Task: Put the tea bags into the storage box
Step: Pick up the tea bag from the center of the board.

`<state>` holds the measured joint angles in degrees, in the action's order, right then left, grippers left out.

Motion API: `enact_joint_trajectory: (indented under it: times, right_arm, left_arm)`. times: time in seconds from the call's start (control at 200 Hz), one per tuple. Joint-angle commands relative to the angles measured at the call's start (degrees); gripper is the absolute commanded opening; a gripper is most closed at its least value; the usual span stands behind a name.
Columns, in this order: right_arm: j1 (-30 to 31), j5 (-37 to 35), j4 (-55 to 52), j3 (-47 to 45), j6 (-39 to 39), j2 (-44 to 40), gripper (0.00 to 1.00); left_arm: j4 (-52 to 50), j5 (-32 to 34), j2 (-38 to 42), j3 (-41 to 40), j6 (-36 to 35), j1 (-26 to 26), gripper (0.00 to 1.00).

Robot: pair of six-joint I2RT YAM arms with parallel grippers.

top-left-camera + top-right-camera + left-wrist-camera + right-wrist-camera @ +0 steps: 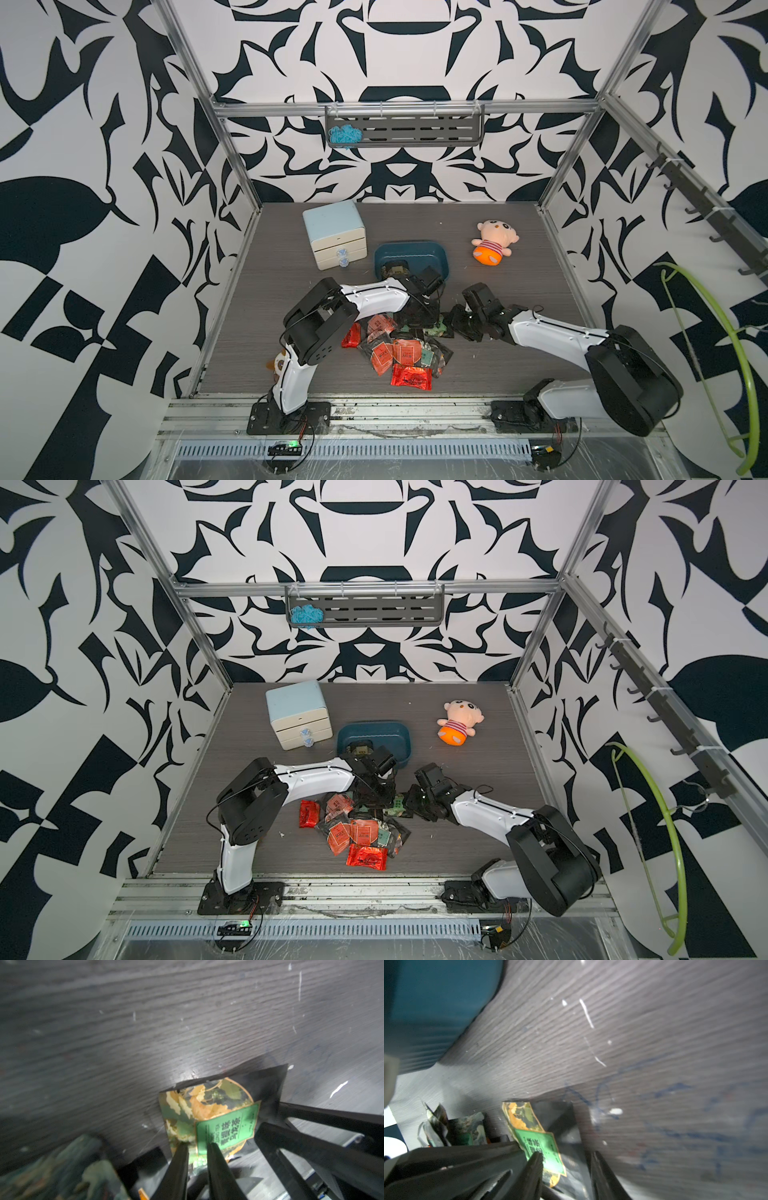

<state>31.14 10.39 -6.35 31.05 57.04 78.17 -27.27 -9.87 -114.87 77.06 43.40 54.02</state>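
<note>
Grey wood-grain desk [282, 291] inside a booth of black-and-white patterned walls [83, 124]. At 12 o'clock from the desk's middle, the storage box [432, 254]: flat on the desk, open face up, long axis along 9-to-3. In its 8 o'clock corner, a dark sachet with a pale label [392, 270], half hidden under the left arm [374, 295]. At 6 o'clock from the box, the loose tea bags [405, 353]: a heap of red, black and orange-labelled squares, overlapping, corners pointing every way, with a shiny red one [411, 377] on the heap's 6 o'clock edge. At 11 o'clock, a pale blue and cream drawer cabinet [334, 232]. At 2 o'clock, a plush doll [494, 243] lying down. Between heap and box, both arms nose to nose, the right arm [552, 336] reaching in from 4 o'clock.

Grips a green-labelled tea bag [226, 1126] by one edge in the left jaws, closed on it, label side toward both wrist cameras. Square, so no long axis to speak of. Tilted, green label slanted across the foil. Lifted or resting on the desk: cannot tell. Holds the right jaws apart astride the same bag, one tip over the green label, the other beyond the black foil. Contact unclear.
</note>
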Motion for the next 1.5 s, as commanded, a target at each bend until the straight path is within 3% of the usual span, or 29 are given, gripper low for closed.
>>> enact_joint_trajectory:
  times: [0.0, 0.195, 0.445, 0.785, 0.895, 1.11, 1.215, 1.495]
  right_arm:
    - [0.22, 0.2, -0.88, 1.04, 0.18, 1.77, 0.39]
    - [0.7, 0.04, -0.72, 1.82, -0.09, 3.2, 0.29]
    - [1.17, -1.04, -2.48, 3.22, -1.12, 2.67, 0.0]
    - [1.21, -9.96, -16.73, 7.32, -6.34, -6.78, 0.0]
    - [1.22, -11.85, -21.14, 8.37, -7.32, -10.67, 0.0]
    - [1.21, -15.12, -29.52, 13.71, -9.67, -16.26, 0.0]
    - [1.18, -15.79, -32.36, 17.79, -10.99, -16.92, 0.0]
    - [1.08, -16.03, -34.15, 28.93, -15.27, -13.78, 0.0]
  left_arm:
    - [-1.8, 1.17, -1.12, -1.1, -0.07, -0.05, 0.23]
    - [-0.09, 1.16, -0.27, -1.9, 0.2, -0.05, 0.23]
    - [1.06, 1.96, 1.9, -2.66, -0.33, -0.05, 0.23]
    - [1.81, 4.18, 10.19, -2.07, -3.09, -0.05, 0.26]
    - [1.69, 6.95, 14.14, -2.21, -4.04, -0.05, 0.33]
    - [1.99, 15.16, 21.99, -5.8, -4.99, -0.79, 0.34]
    - [3.82, 16.46, 25.1, -9.21, -4.78, -2.97, 0.33]
    - [6.5, 12.68, 31.61, -16.94, -1.52, -11.91, 0.32]
